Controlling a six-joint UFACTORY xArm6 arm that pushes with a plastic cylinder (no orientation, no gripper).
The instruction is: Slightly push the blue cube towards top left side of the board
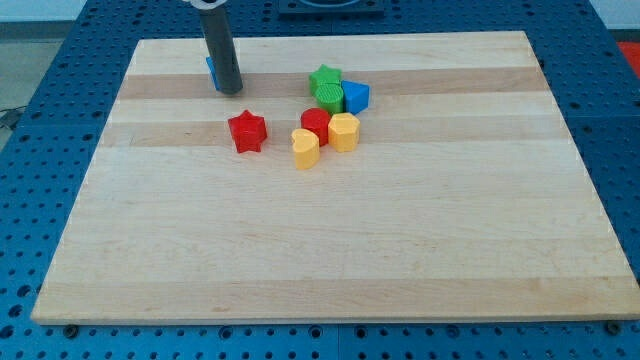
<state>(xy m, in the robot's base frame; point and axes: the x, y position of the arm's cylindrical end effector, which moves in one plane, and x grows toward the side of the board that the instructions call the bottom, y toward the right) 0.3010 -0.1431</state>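
Note:
A blue block lies near the board's top left, mostly hidden behind my rod, so I cannot make out its shape. My tip rests on the board touching or just off that block's lower right side. A second blue block, angular in outline, sits to the right in a cluster, far from my tip.
The cluster right of centre holds a green star, a green block, a red cylinder, a yellow hexagon-like block and a yellow heart-like block. A red star lies alone below my tip. The wooden board fills most of the view.

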